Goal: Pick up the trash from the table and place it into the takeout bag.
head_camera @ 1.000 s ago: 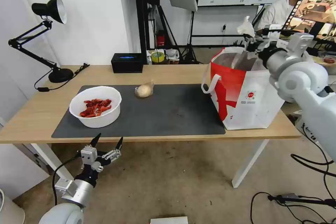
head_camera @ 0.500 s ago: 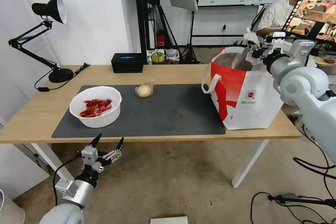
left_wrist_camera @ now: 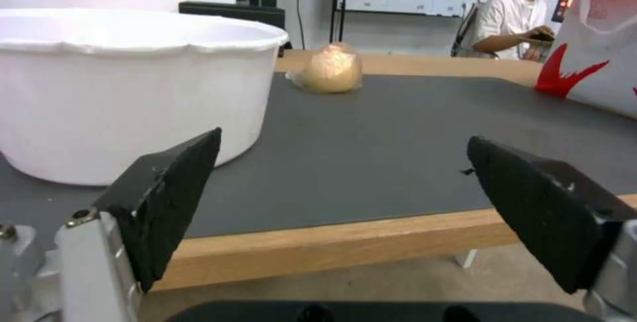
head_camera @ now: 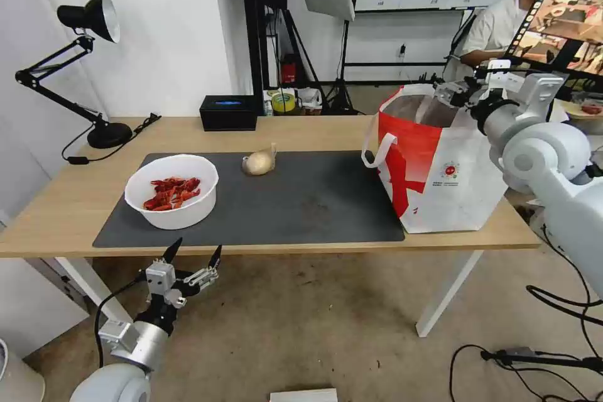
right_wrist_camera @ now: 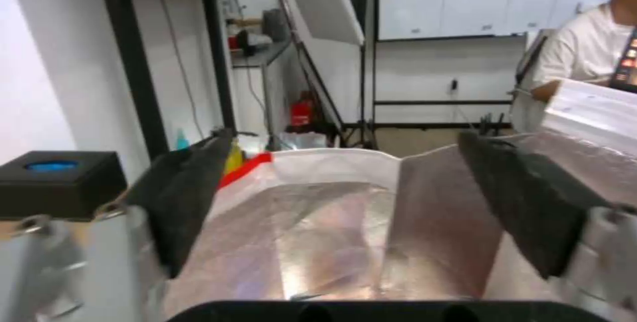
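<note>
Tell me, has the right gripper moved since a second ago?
Yes. The right gripper has dropped toward the takeout bag, now level with its rim, fingers open; the tissue it held is gone.

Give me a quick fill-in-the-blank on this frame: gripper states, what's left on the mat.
1. The right gripper hangs over the takeout bag with its fingers ____.
2. The white bowl on the dark mat holds ____ shells.
3. The left gripper waits open below the table's ____ edge.
4. The beige lump lies between the bowl and the ____.

Missing words: open; red; front; bag
</note>
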